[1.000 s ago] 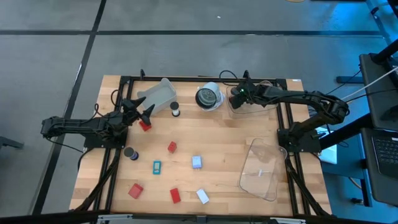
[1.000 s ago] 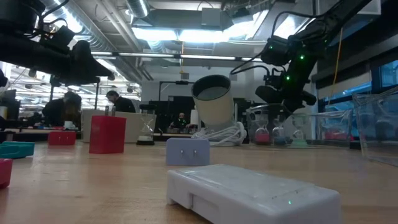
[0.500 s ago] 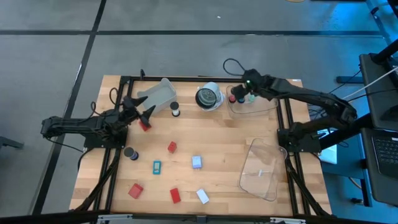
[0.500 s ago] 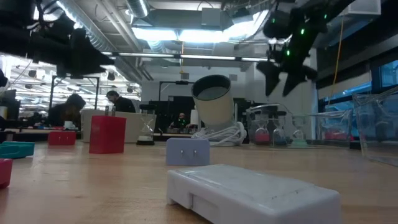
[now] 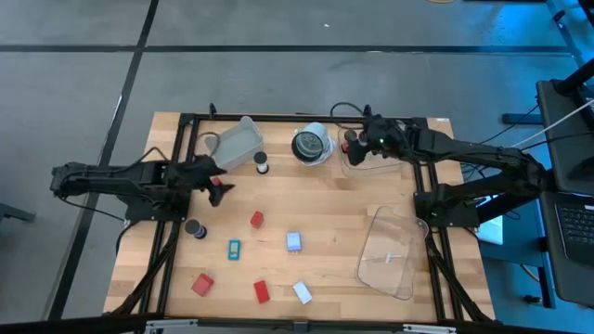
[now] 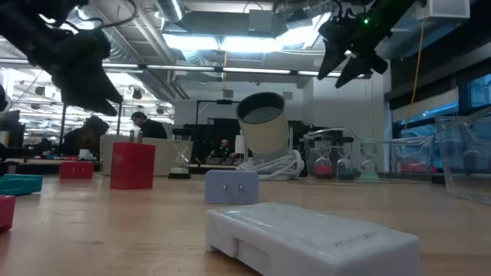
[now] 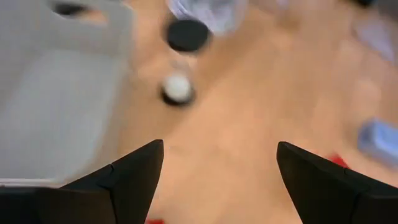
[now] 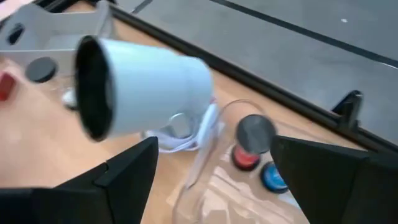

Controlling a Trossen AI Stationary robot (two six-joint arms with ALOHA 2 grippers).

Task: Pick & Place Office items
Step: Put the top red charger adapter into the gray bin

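Observation:
My left gripper (image 5: 213, 182) is open above the far left of the table, fingers pointing down. A red block (image 5: 217, 194) lies just below it, its edge showing between the fingers in the left wrist view (image 7: 155, 220). My right gripper (image 5: 356, 146) is open and empty, high over a clear tray (image 8: 205, 186) at the far right. That tray holds a red, a blue and a green sand timer. Red (image 5: 256, 219), pale-blue (image 5: 293, 241), teal (image 5: 235, 249) and white (image 5: 303, 292) blocks lie flat on the table.
A white-and-black round object (image 5: 312, 146) with a coiled cable lies at the far middle. A grey bin (image 5: 237, 144) stands far left, a clear tray near right. Two dark-topped sand timers stand on the wood. More red blocks (image 5: 202, 283) lie near the front.
My right gripper has risen from just over the far right tray to high above it, staying open. My left gripper has tipped from level to pointing down over the red block and has shifted a little toward the table's near edge.

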